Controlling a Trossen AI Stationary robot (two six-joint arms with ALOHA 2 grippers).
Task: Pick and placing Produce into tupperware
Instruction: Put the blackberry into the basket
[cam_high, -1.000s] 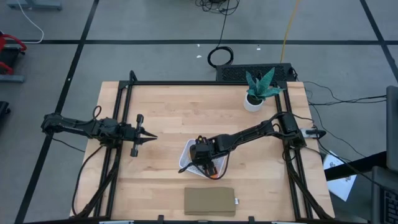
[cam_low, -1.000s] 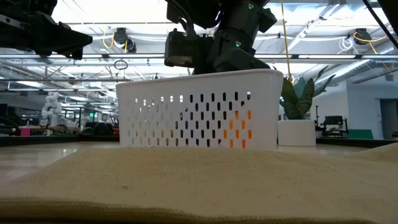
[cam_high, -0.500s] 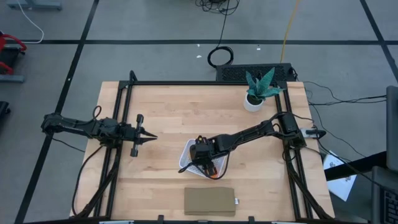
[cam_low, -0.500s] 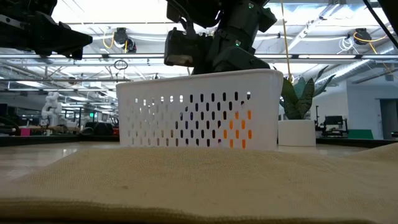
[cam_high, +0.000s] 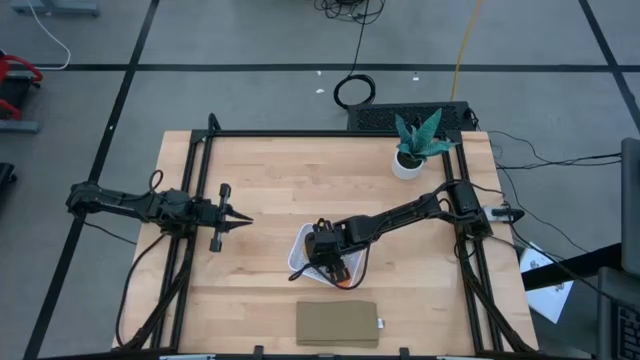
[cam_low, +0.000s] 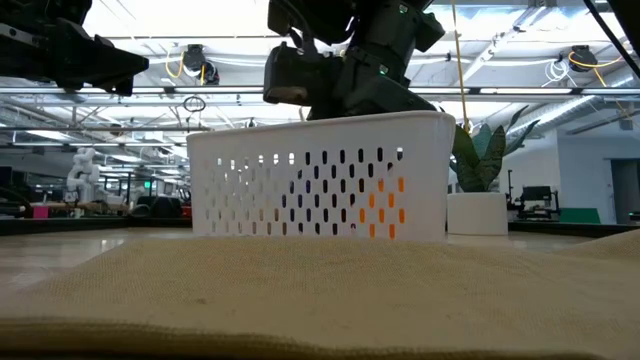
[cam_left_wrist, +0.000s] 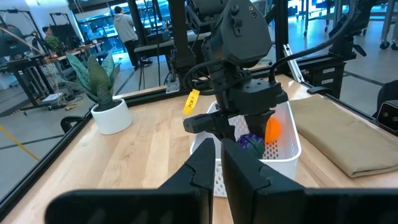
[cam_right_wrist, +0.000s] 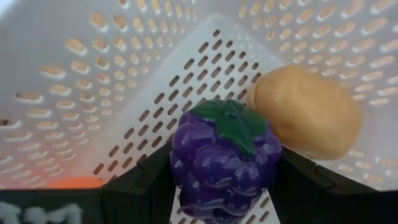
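Right wrist view looks down into the white tupperware (cam_right_wrist: 124, 74), where the purple grapes (cam_right_wrist: 221, 162) sit between the right gripper's (cam_right_wrist: 217, 186) two dark fingers, a tan potato (cam_right_wrist: 308, 118) just beside and a sliver of orange piece (cam_right_wrist: 74, 182) at the edge. Whether the fingers press the grapes or merely stand either side of them cannot be told from here — the jaws stand wide, about the width of the bunch

High view puts that gripper (cam_high: 325, 255) over the tupperware (cam_high: 300, 250) near the middle of the table (cam_high: 270, 180), with a brown pad (cam_high: 337, 323) just in front and a potted plant (cam_high: 415, 145) well back at the right corner. Left gripper (cam_high: 240, 222) waits well apart over the table's left side, its fingers pressed together on nothing, as its own wrist view confirms (cam_left_wrist: 217, 168)

All three pieces appear to be inside the tupperware, so the task looks close to done. The grapes look like a glossy moulded toy — probably light, stiff and a little slippery, with a lumpy surface that gives the pads some purchase. The likely best hold is across the widest part of the bunch, below the green cap, rather than at the tapered tip. The potato's smooth round flank would want a grip across its middle
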